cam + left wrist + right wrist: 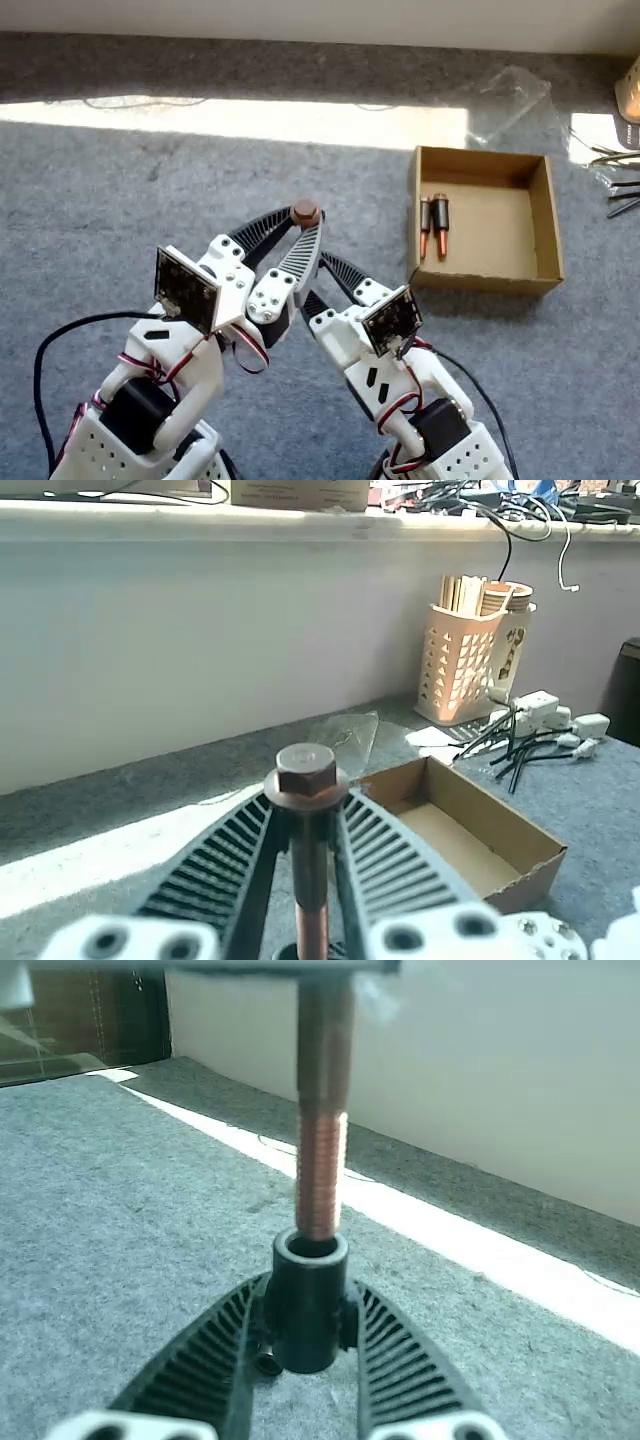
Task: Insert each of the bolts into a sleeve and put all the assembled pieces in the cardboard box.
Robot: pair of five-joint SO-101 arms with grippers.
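Observation:
My left gripper (305, 218) is shut on a copper bolt (305, 211) and holds it upright, head up. In the left wrist view the bolt (306, 780) stands between the ribbed fingers (380, 855). Directly below it, my right gripper (308, 1312) is shut on a black sleeve (309, 1305), mouth up. The bolt's threaded tip (321, 1175) sits just at the sleeve's mouth. To the right lies the cardboard box (490, 245), holding two assembled pieces (433, 226) along its left side. The box (500, 825) also appears behind the bolt in the left wrist view.
Grey carpet covers the table. A clear plastic bag (500, 100) lies behind the box. Black cables (615, 180) sit at the right edge. A perforated holder with sticks (465, 665) and white connectors (540, 715) stand by the wall.

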